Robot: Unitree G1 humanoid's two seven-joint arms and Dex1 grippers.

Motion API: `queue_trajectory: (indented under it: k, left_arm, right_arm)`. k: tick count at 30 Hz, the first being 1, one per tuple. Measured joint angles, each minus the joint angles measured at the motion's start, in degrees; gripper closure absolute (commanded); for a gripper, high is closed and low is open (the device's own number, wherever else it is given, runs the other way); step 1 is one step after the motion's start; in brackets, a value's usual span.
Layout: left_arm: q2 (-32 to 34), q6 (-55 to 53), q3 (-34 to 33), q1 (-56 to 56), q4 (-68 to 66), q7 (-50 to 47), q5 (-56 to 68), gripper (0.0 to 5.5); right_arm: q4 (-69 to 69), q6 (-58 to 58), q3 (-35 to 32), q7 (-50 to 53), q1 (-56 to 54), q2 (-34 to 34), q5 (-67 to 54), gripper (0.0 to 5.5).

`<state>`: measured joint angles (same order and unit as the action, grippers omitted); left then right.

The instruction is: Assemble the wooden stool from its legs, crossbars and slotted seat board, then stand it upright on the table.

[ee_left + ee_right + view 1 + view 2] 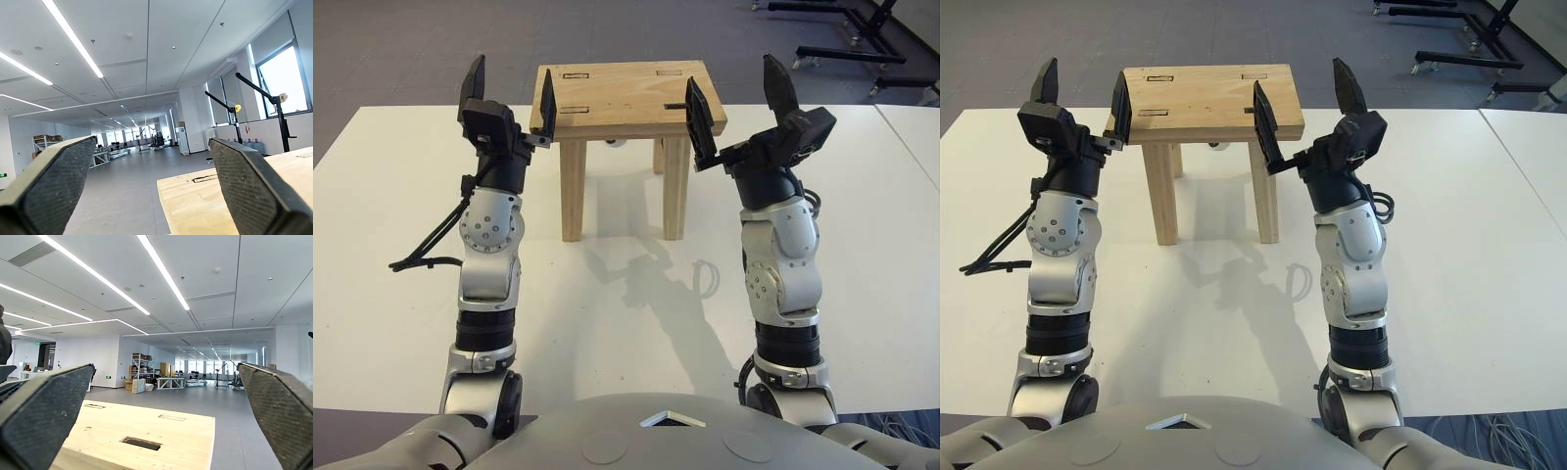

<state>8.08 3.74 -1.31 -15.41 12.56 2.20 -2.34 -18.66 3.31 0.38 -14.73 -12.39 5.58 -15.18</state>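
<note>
The wooden stool [625, 98] stands upright on the white table [411, 196], its slotted seat board on top and its legs [573, 188] beneath. My left gripper [510, 91] is open, raised at the seat's left edge, with one finger [546, 106] close beside that edge. My right gripper [737, 104] is open too, raised at the seat's right edge, with one finger [698, 122] in front of the seat's corner. Neither holds anything. The seat board [234, 196] lies past my left gripper's fingers in the left wrist view, and the seat board [142, 433] lies between my right gripper's fingers in the right wrist view.
A black cable [426, 257] loops out from my left arm above the table. A second white table [915, 127] adjoins at the right. Black wheeled stands [842, 49] sit on the floor behind. A small pale object [615, 143] lies under the stool.
</note>
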Motion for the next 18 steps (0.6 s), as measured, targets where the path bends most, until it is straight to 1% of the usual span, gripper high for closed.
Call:
queue_trajectory:
  k: [12, 18]
  left_arm:
    - [-0.3, 1.2, 0.0, 0.0, -0.4, 0.1, 0.0, 1.32]
    - [-0.4, 1.8, 0.3, 0.0, -0.4, 0.0, -0.1, 1.32]
  right_arm:
    - [-0.1, 0.1, -0.4, 2.4, 0.8, -1.0, 1.8, 0.12]
    - [1.2, 3.5, -1.8, 8.5, 0.7, -1.6, 9.3, 0.12]
